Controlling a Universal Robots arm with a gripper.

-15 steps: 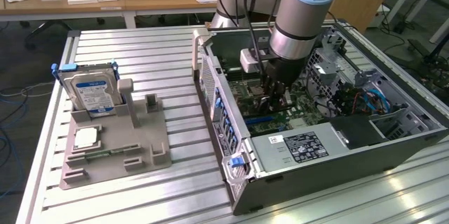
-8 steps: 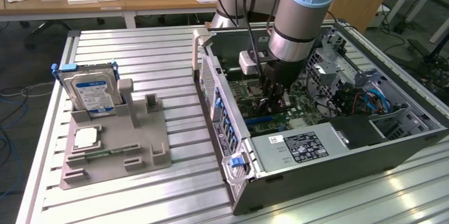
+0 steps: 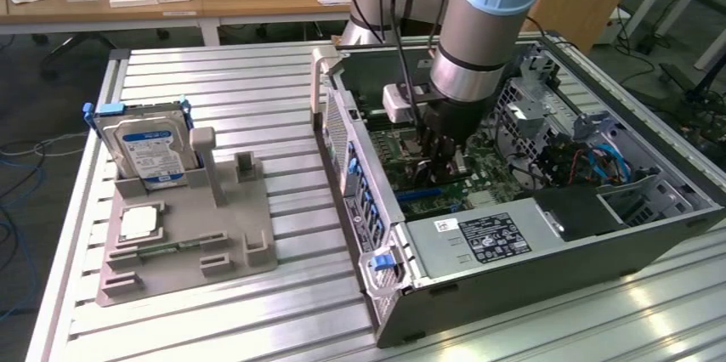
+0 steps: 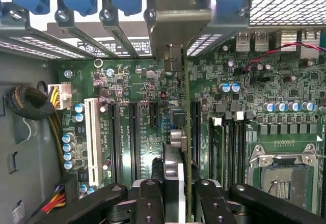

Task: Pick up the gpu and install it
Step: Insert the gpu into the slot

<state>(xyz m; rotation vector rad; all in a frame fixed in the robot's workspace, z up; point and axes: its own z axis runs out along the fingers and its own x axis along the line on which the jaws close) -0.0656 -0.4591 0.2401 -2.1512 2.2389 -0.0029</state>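
Green-edged thin gpu [image 4: 186, 132] upright, edge-on over motherboard [image 4: 137, 81]; fingers [image 4: 153, 203] clamped on it.

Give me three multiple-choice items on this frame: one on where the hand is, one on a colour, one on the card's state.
1. Where is the hand?
A. over the grey parts tray
B. inside the open grey computer case
C. above the wooden desk

2. What colour is the label on the silver hard drive?
A. blue
B. red
C. yellow

3. How is the thin flat gpu card held?
A. lying flat on the tray
B. edge-on between the fingers, above the green motherboard
C. leaning on the hard drive

Answers:
1 B: the arm reaches down into the computer case.
2 A: the drive standing in the parts tray shows a blue label.
3 B: the wrist view shows the card edge-on over the motherboard slots.
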